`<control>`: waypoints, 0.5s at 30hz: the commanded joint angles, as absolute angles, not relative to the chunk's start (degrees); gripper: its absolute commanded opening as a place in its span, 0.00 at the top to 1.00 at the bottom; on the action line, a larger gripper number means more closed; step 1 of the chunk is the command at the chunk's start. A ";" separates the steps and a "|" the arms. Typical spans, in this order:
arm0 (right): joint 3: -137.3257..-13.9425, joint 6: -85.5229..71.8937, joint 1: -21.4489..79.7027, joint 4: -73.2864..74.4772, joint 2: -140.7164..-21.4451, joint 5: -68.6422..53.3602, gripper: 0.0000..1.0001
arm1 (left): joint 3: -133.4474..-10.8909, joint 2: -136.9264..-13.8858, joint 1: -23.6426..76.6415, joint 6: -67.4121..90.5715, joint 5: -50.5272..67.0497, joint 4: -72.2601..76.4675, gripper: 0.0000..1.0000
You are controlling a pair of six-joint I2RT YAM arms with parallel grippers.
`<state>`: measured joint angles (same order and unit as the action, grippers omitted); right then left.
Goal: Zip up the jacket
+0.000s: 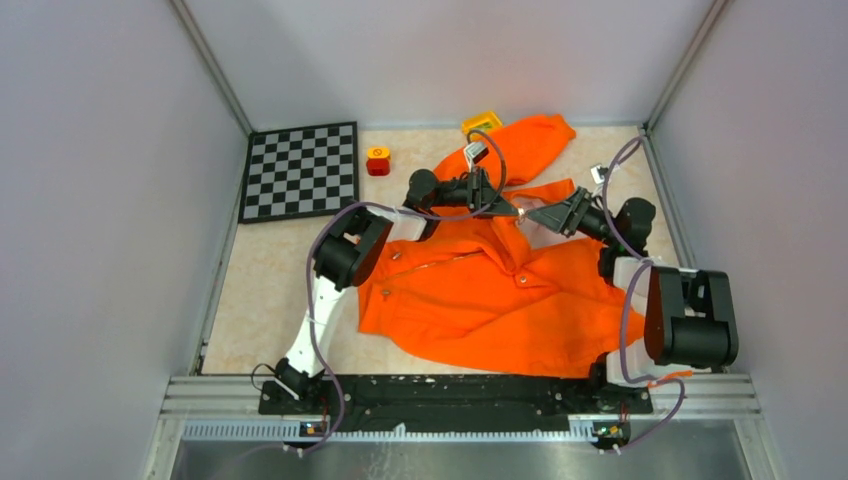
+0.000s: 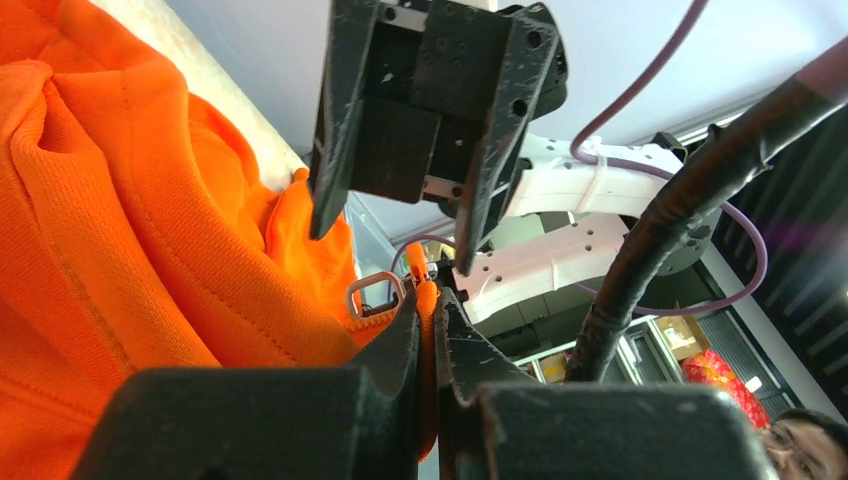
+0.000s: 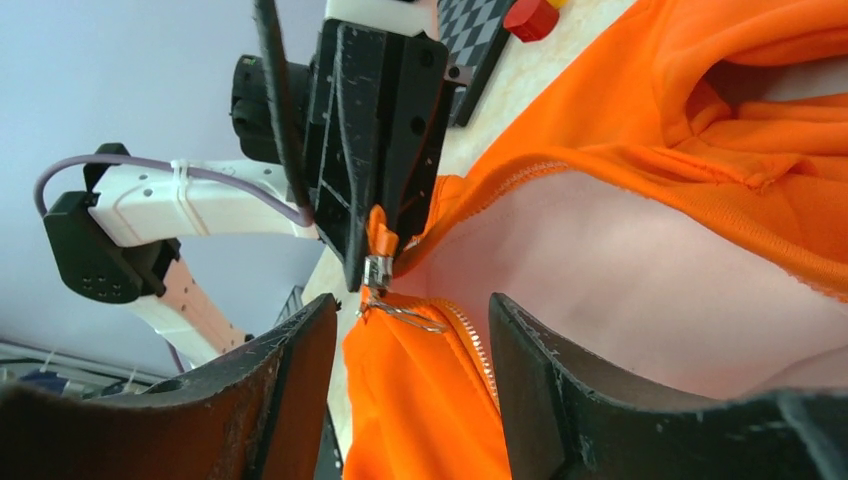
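The orange jacket (image 1: 480, 290) lies spread on the table, its front partly open with the pale lining showing (image 3: 620, 270). My left gripper (image 1: 508, 208) is shut on a strip of the jacket's orange zipper edge (image 2: 427, 300), lifted off the table. The silver zipper pull (image 2: 372, 292) hangs just beside its jaws and also shows in the right wrist view (image 3: 400, 312). My right gripper (image 1: 530, 213) faces the left one, open, its jaws standing on either side of the zipper teeth (image 3: 470, 345) and pull without touching them.
A checkerboard (image 1: 300, 170) lies at the back left. A red block (image 1: 378, 160) sits beside it, and a yellow object (image 1: 482, 122) lies behind the jacket's sleeve. Walls close in on both sides and the back.
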<state>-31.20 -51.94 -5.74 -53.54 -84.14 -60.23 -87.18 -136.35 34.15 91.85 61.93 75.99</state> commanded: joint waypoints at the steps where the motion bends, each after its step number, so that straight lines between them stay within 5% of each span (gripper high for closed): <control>1: -30.70 -54.23 -5.58 -66.68 -86.37 -62.03 0.44 | -89.60 -135.24 34.06 93.92 62.13 81.04 1.00; 15: -28.85 -60.10 -3.16 -77.06 -89.93 -62.86 0.53 | -92.45 -136.14 34.01 93.91 61.75 80.29 1.00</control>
<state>-29.08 -58.39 -3.49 -70.37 -89.08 -62.04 -90.02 -136.40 34.15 94.45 61.89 76.82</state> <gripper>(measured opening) 0.485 0.058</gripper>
